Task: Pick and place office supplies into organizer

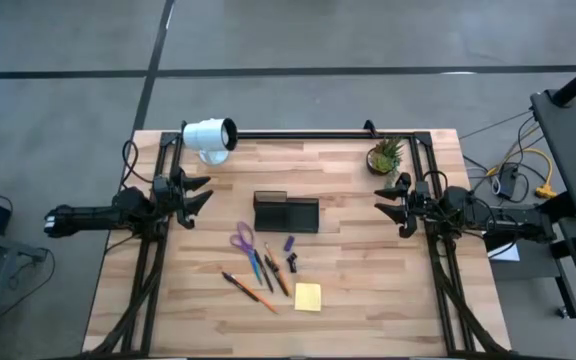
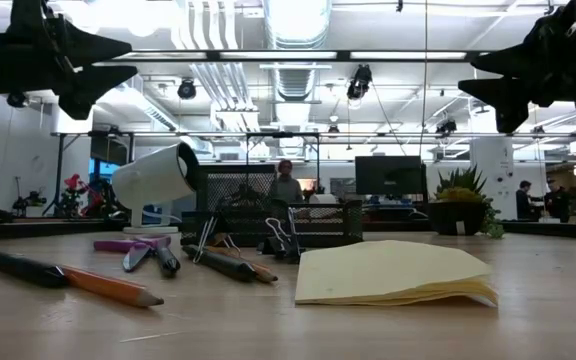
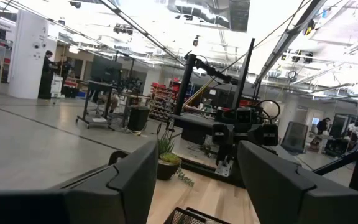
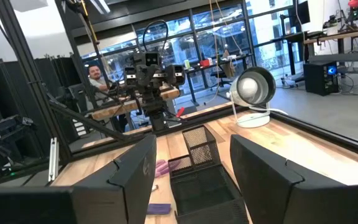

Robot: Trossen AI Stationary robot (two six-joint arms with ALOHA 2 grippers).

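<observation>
The black mesh organizer (image 1: 286, 213) stands at the table's middle; it also shows in the right wrist view (image 4: 204, 168). Near of it lie purple-handled scissors (image 1: 242, 238), several orange and blue pens (image 1: 263, 272), small purple (image 1: 289, 243) and black (image 1: 292, 263) bits, and a yellow sticky-note pad (image 1: 307, 296). My left gripper (image 1: 200, 192) is open and empty, raised at the table's left. My right gripper (image 1: 386, 197) is open and empty, raised at the table's right.
A white cylindrical lamp-like object (image 1: 211, 137) stands at the far left. A small potted green plant (image 1: 385, 156) stands at the far right. A black rail (image 1: 298, 133) runs along the far edge. People show in the room beyond the table.
</observation>
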